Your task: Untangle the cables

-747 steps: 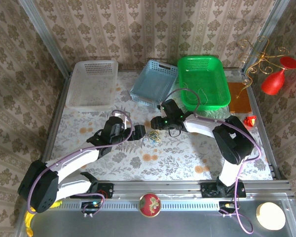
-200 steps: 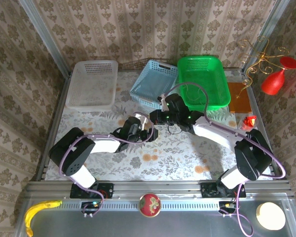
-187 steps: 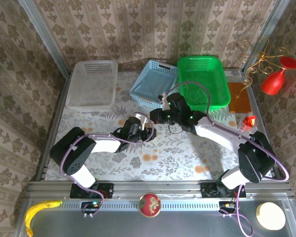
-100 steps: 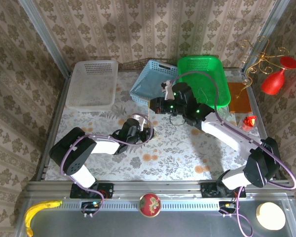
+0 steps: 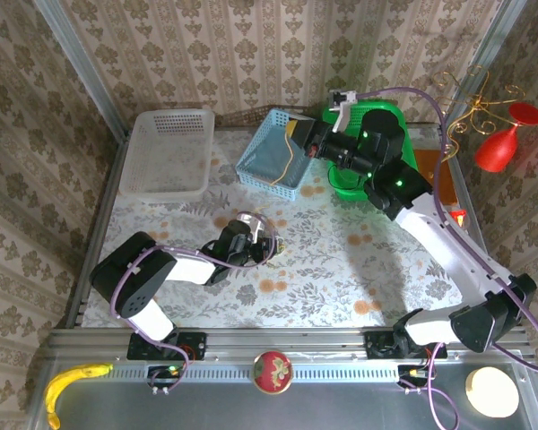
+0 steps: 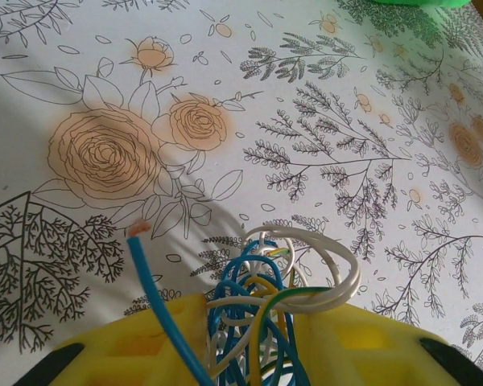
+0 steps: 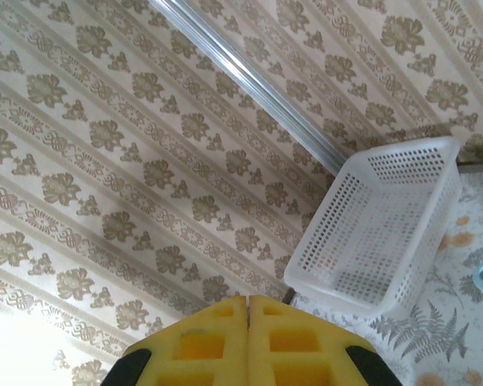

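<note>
Pinning: left gripper (image 6: 262,338) clenched on the cables (image 6: 258,293) — bundle between my fingers.
Right gripper (image 5: 296,133): pinched shut, yellow strand (image 5: 292,161) hanging down — far-right of the cables.

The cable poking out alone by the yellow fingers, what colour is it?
The cable is blue with a pinkish tip; the left wrist view shows it best.

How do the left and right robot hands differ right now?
The left gripper sits low at the table, while the right gripper hovers high above the blue basket. The left one clamps the cable knot; the right one's fingers are pressed together, with one yellow cable hanging from them. Both have yellow fingers.
</note>
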`<state>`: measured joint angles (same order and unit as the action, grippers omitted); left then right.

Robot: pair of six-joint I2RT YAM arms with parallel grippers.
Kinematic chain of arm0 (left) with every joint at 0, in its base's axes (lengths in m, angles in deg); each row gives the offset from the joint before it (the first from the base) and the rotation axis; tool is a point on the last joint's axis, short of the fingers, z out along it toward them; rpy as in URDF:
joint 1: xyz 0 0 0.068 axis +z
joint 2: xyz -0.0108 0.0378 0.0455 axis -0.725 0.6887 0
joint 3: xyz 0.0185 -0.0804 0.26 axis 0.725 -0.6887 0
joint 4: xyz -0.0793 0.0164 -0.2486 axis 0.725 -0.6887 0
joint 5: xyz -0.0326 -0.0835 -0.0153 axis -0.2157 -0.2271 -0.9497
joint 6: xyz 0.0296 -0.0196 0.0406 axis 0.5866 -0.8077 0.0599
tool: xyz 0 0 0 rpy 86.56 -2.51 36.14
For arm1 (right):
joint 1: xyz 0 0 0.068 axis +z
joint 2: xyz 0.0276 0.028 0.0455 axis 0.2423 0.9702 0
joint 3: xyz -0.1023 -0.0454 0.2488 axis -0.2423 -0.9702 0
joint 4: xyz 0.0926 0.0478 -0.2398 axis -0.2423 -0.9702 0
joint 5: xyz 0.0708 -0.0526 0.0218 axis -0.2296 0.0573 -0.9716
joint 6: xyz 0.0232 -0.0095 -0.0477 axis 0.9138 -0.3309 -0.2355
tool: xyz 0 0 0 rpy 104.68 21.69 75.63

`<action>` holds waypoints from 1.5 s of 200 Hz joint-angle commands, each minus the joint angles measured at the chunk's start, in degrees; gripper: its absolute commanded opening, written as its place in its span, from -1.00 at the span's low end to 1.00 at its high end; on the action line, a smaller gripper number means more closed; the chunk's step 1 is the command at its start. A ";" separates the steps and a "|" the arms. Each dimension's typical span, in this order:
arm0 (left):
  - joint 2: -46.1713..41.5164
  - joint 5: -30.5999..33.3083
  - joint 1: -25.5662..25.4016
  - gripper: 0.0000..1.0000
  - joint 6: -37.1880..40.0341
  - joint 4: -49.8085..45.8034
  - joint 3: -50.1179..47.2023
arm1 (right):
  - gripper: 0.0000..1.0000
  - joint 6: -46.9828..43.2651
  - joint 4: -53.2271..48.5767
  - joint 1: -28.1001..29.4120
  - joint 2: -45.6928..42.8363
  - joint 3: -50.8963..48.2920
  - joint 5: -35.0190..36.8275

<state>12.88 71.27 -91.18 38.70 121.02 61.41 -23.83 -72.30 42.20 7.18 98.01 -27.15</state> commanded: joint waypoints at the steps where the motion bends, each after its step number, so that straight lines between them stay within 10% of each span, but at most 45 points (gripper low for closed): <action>1: -0.46 -0.59 -0.14 -0.25 -0.96 -0.54 -0.98 | -1.00 0.16 1.28 -0.72 1.60 1.66 1.56; 94: -17.47 1.00 -0.12 1.00 -1.14 -16.55 1.25 | -1.00 -8.15 -0.04 -3.85 16.48 10.55 9.83; 209: -41.39 14.56 0.23 1.00 -12.48 -59.61 20.00 | -1.00 -15.41 -8.02 -7.00 42.98 37.73 12.74; 300: -38.83 10.29 2.98 1.00 -13.63 -63.53 31.46 | -1.00 -20.64 -15.99 -6.89 50.41 43.97 13.67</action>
<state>-26.96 83.77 -89.56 26.00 58.92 89.67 -42.80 -87.27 35.28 56.60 142.99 -14.65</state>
